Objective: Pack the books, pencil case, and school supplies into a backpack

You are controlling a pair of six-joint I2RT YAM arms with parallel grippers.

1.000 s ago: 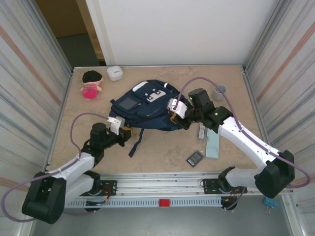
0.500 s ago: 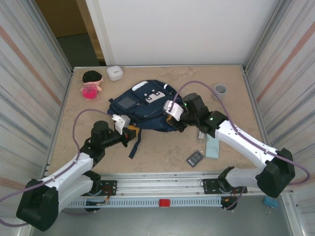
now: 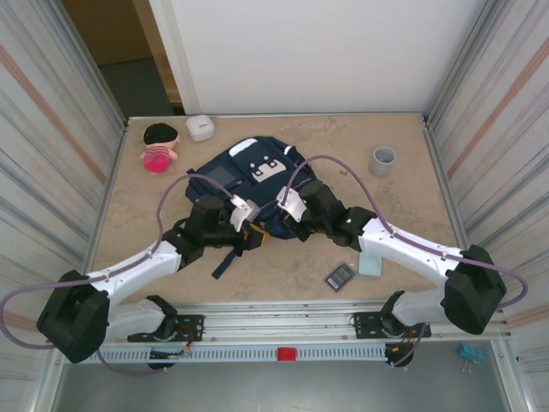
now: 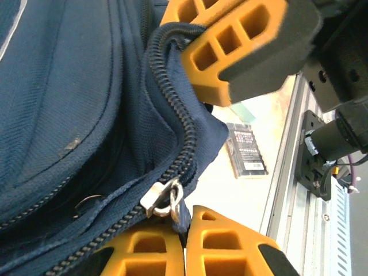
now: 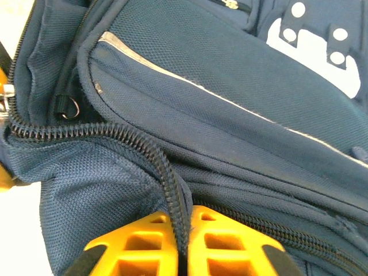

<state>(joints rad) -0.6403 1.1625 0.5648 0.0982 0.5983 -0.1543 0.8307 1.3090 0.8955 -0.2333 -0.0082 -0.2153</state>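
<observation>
The navy backpack (image 3: 249, 172) lies mid-table with its zipper partly undone. My left gripper (image 3: 256, 237) is at its near edge, shut on the zipper pull (image 4: 183, 214) beside the metal slider (image 4: 160, 198). My right gripper (image 3: 288, 225) is close beside it, shut on the zipper edge (image 5: 175, 195) of the backpack (image 5: 230, 69). Its orange fingers (image 4: 230, 46) show in the left wrist view. A dark grey gridded rectangle (image 3: 340, 275) lies at front right, and the pale teal pencil case (image 3: 371, 264) sticks out from under the right arm. The books are out of view.
A grey cup (image 3: 383, 160) stands at the back right. A small white box (image 3: 200, 127) and a pink doll (image 3: 159, 146) sit at the back left. A loose navy strap (image 3: 225, 262) trails toward the front rail (image 3: 283, 319).
Both grippers have moved in to the backpack's near edge. The left one has swung right, the right one came left and nearer. The backpack's near side has bunched up.
</observation>
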